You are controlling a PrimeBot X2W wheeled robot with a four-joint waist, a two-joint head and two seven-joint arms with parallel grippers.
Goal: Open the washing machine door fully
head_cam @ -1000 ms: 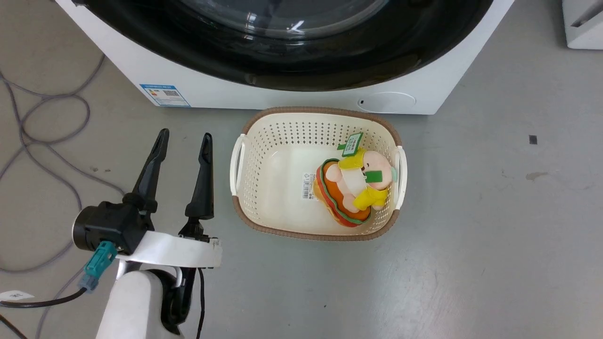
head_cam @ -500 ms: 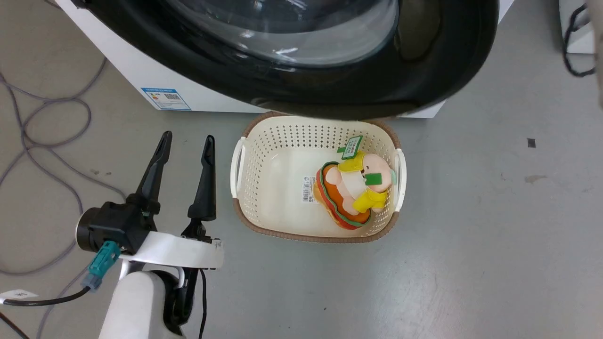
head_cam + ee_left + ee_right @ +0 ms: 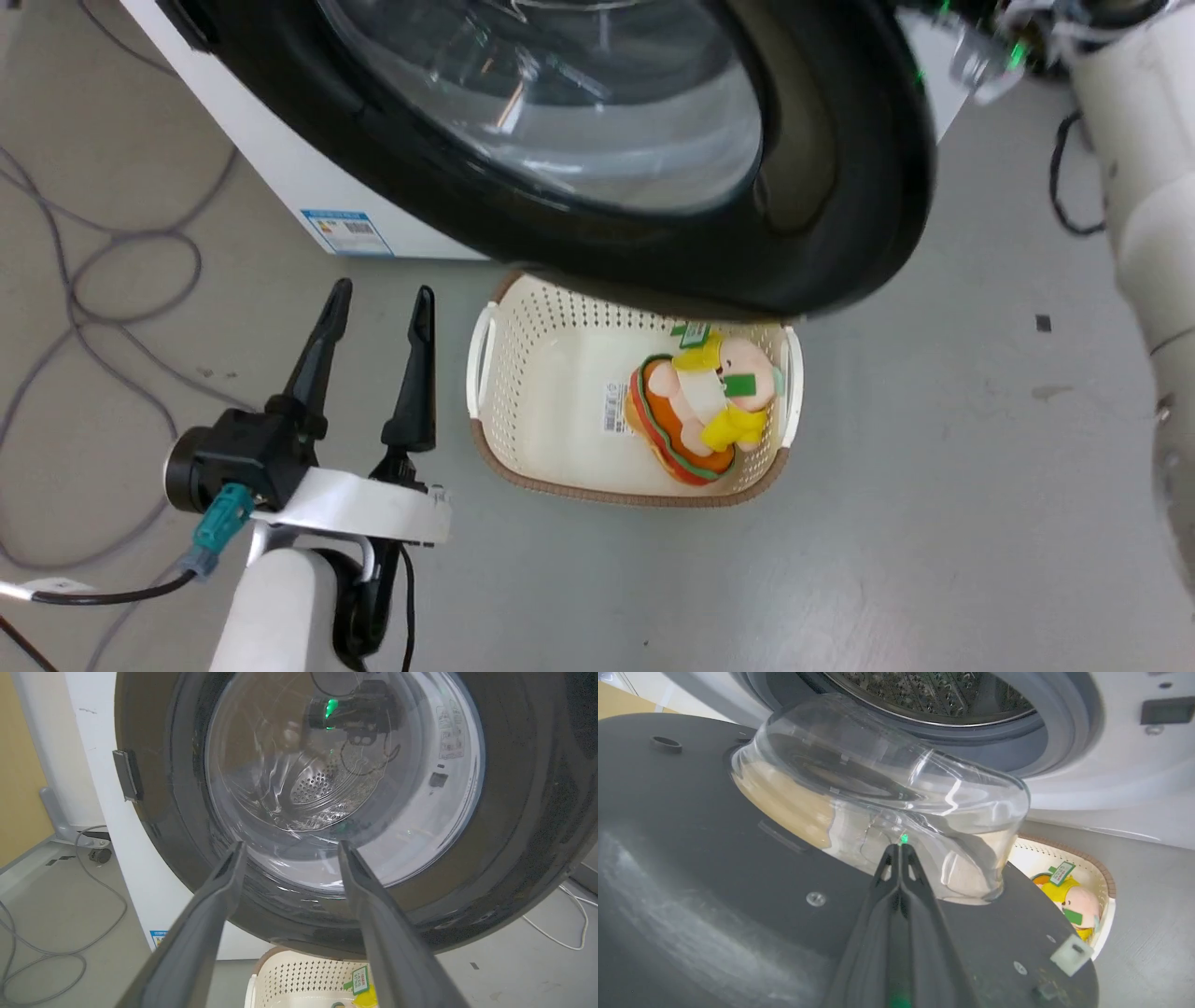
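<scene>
The two fingers of my left gripper (image 3: 383, 289) are standing spread wide and holding nothing. They are hovering above the grey floor (image 3: 934, 485), just beside a cream laundry basket (image 3: 523, 373). In the left wrist view they are pointing at the glossy outer face of the washing machine door (image 3: 514, 812).

The fingers of my right gripper (image 3: 899, 847) are pressing together with nothing between them. Their tip is lying over the matte black inner face of the door, at the foot of the clear glass bowl (image 3: 878, 788). I cannot tell if it is touching.

The door is standing partly open, swinging out from the white washing machine (image 3: 280, 177) and hanging over the far edge of the basket. Behind it, the grey gasket (image 3: 1064, 718) and the perforated steel drum (image 3: 924, 690) are showing.

A plush toy (image 3: 700, 411) is lying inside the basket. Grey cables (image 3: 93, 280) are curling on the smooth floor at my left. A blue sticker (image 3: 347, 231) is sitting low on the machine, and a yellowish wall (image 3: 18, 765) is standing beside it.
</scene>
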